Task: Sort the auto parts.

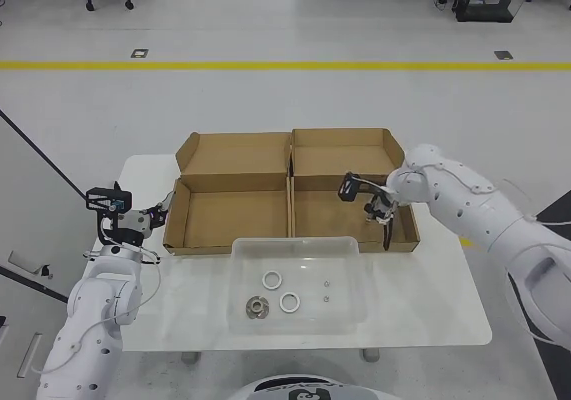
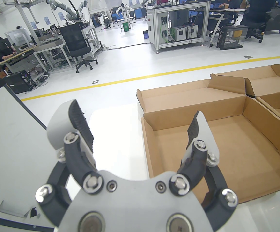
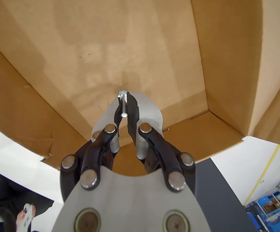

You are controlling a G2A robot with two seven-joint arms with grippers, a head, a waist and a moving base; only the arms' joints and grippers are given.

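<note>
A: Entry 1, right gripper (image 3: 125,97)?
B: We list its fingers pinching 1 silver threaded bolt (image 3: 123,108) within the right brown cardboard box (image 3: 154,37).
A: Entry 2, left gripper (image 2: 136,112)?
B: Fingers spread, just beside the left brown cardboard box (image 2: 227,146).

Overhead view, two close wrist views

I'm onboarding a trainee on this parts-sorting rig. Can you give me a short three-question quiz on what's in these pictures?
1. True or false: the left gripper is shut on a part.
2. The right gripper, over the right cardboard box, holds: A) a spring B) a bolt C) nothing.
3. Fill in: the clear bin holds ___ white rings.
Key: 1 false, its jaws stand open and empty; 2 B; 3 two.
</note>
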